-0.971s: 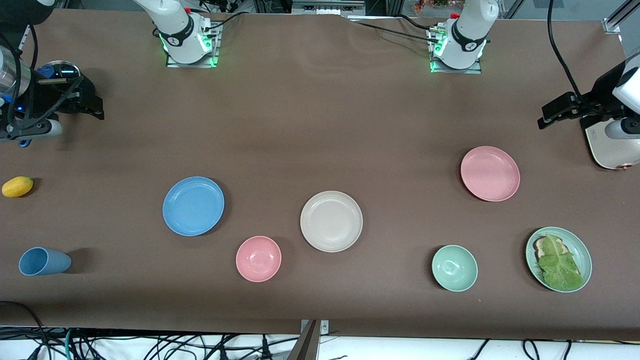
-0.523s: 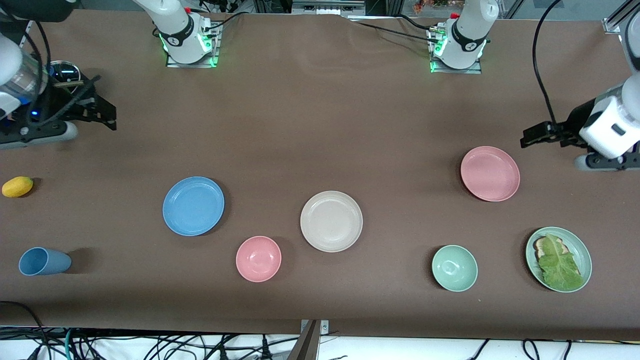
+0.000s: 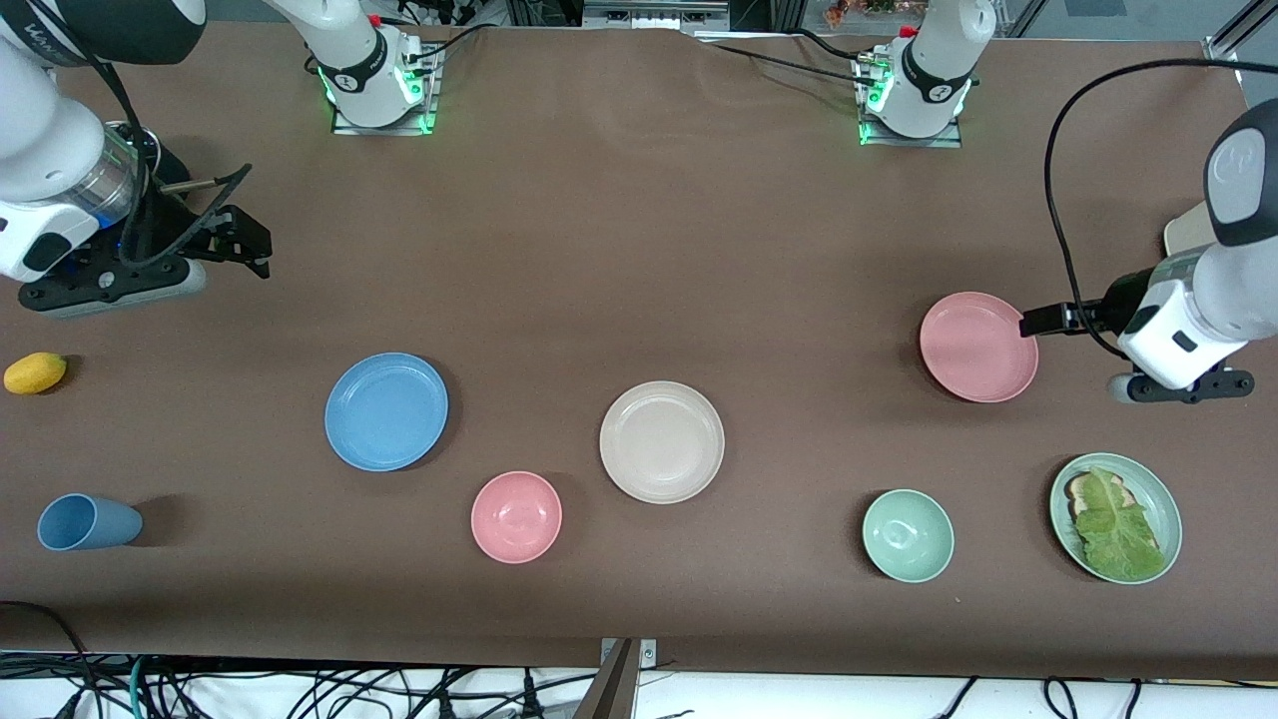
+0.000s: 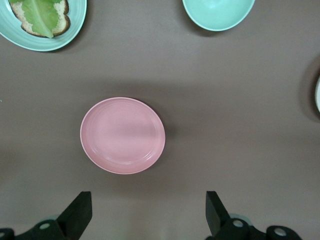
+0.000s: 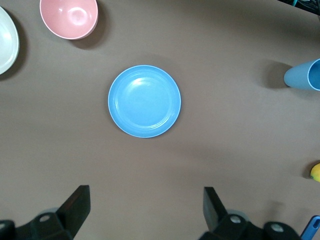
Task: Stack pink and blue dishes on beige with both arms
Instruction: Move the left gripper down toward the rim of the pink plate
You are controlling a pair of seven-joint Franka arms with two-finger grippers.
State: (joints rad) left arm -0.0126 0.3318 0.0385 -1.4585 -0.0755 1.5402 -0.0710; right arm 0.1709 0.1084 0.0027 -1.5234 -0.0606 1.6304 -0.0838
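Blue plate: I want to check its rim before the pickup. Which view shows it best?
The right wrist view: the blue plate sits whole and large at the centre, seen from straight above, rim clear all round. The front view shows it whole but smaller. The left wrist view does not show it.

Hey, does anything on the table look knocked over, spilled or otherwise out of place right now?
Only the blue cup stands out: it lies on its side near the right arm's end of the table, open mouth showing, nothing spilled. The blue plate, beige plate and pink plate sit flat and apart.
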